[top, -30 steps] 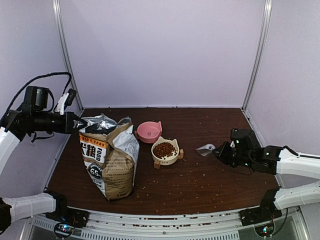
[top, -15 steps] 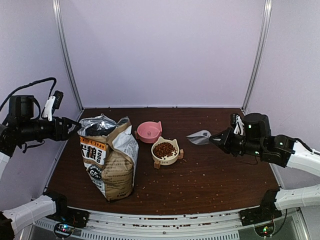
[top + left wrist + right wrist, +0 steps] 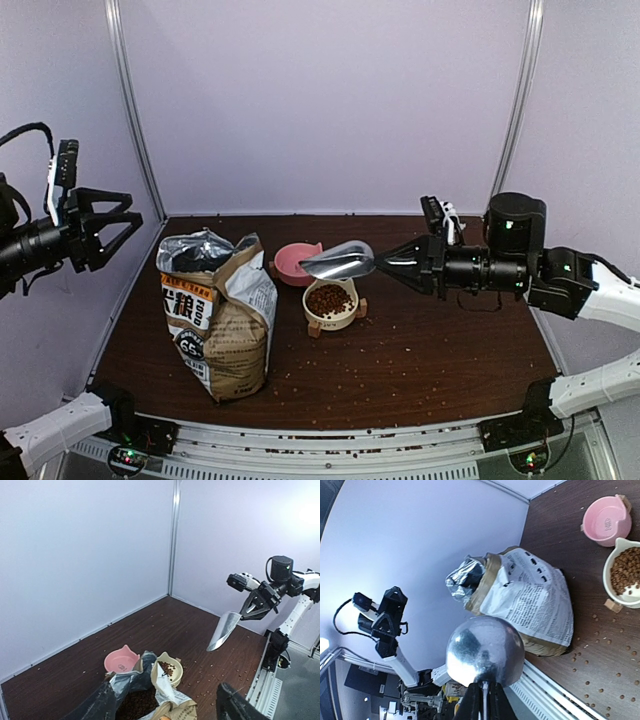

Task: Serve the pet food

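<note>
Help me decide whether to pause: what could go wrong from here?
1. The left fingers stand open, away from the bag, so the scoop, if it pushes into its crumpled mouth, could tip or fold it.
2. The scoop, held by the right fingers, hangs near the cream bowl of kibble; a low sweep might knock it.

**Desk:** What colours lead the frame?

**Photographer:** Pale lilac walls (image 3: 320,100) above a dark brown, wood-grained table (image 3: 430,340).

**Desk:** And the bag?

**Photographer:** The bag (image 3: 230,340) is tan and white with an orange band, black lettering and a round black mark. Its open top shows crinkled silver foil.

**Desk:** The rest?

**Photographer:** A plain pink bowl (image 3: 300,278) and a cream bowl (image 3: 333,320) of reddish-brown pet food (image 3: 329,299). The same brown flecks the tabletop. The scoop (image 3: 338,262) is mirror-bright silver.
</note>
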You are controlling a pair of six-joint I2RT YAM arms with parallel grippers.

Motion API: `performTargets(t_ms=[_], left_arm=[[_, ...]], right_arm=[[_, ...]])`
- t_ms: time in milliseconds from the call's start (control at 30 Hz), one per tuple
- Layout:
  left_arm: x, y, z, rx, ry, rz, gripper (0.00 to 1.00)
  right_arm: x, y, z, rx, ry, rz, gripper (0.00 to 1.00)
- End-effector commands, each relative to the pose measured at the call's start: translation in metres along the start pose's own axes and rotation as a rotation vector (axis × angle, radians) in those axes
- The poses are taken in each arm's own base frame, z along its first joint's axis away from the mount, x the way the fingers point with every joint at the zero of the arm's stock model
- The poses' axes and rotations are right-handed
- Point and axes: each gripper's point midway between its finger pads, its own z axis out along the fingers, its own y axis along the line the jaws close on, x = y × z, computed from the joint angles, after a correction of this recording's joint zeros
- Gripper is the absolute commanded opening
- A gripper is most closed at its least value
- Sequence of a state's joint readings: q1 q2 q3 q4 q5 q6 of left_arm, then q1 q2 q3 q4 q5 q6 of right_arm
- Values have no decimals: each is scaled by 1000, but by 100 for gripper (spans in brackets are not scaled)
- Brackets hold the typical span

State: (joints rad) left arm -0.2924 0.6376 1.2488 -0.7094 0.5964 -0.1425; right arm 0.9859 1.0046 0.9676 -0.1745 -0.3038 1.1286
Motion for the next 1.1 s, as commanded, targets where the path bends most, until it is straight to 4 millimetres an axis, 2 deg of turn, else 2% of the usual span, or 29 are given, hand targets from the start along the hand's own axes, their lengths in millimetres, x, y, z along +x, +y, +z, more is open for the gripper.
performTargets(t_ms=[0,100,200,400,500,767,833,933,1067], left_arm=[[-7,-14,20,80,-38,32,70],[5,-33,49,148,31,64,70],[10,-63,72,267,51,99,70],[14,-97,97,427,41,102,73],[21,-107,110,453,69,109,73],[29,-115,135,476,101,99,77],[33,-117,139,488,115,95,70],[37,-123,142,511,130,84,49],[37,-131,140,558,120,62,31]], right_arm=[[7,57,4,-182,57,33,0],[11,69,9,-223,78,57,0],[12,78,12,-267,80,82,0],[16,90,9,-308,91,99,0],[17,92,8,-315,98,101,0],[22,95,8,-325,114,99,0],[23,97,8,-328,117,95,0],[24,96,8,-323,121,90,0],[26,89,10,-304,122,92,0]])
